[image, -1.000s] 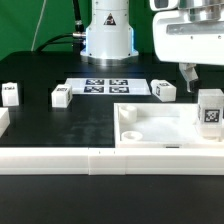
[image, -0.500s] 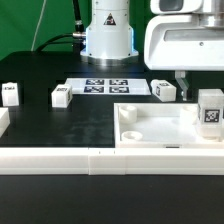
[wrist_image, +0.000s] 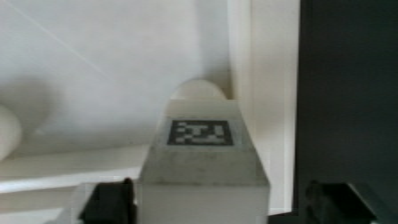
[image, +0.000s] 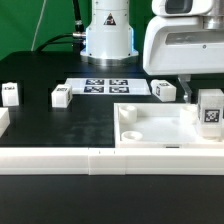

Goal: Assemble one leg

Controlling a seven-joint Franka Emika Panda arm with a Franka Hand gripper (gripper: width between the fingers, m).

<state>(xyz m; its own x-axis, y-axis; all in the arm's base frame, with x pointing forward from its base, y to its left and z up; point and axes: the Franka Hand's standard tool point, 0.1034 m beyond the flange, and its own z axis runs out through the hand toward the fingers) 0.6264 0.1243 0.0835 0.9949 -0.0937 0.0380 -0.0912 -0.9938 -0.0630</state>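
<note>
A leg [image: 209,110], a small white block with a tag on its face, stands upright on the large white panel [image: 160,128] at the exterior view's right. My gripper [image: 198,86] hangs just over it. One finger [image: 186,84] shows beside the leg; the other is hidden. In the wrist view the leg [wrist_image: 199,135] lies between my gripper's [wrist_image: 228,205] two dark fingertips [wrist_image: 111,203], tag up. A pale gap shows beside one finger. The gripper is open around the leg.
Three more legs lie on the black table: far left [image: 10,94], left of the middle [image: 62,96], and behind the panel [image: 165,90]. The marker board [image: 105,86] lies before the robot base [image: 108,35]. A long white rail [image: 90,160] runs along the front.
The gripper body has stayed at about the same height, around the upright leg. The leg and other parts have not moved.
</note>
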